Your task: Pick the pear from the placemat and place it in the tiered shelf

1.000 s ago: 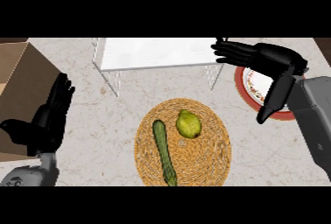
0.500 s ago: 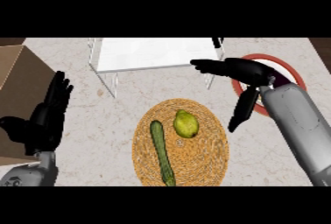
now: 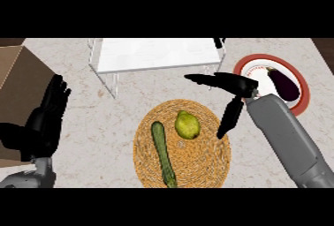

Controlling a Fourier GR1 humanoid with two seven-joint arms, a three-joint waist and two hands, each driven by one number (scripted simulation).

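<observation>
The pear (image 3: pixel 187 125) lies just left of the open right hand (image 3: pixel 233 90).

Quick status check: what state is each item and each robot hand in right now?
pear: lying on the placemat, not held
zucchini: lying on the placemat beside the pear
placemat: flat on the counter
tiered shelf: upright, top tier bare
eggplant: on the plate
right robot hand: open, beside the pear
left robot hand: open, resting at left
</observation>
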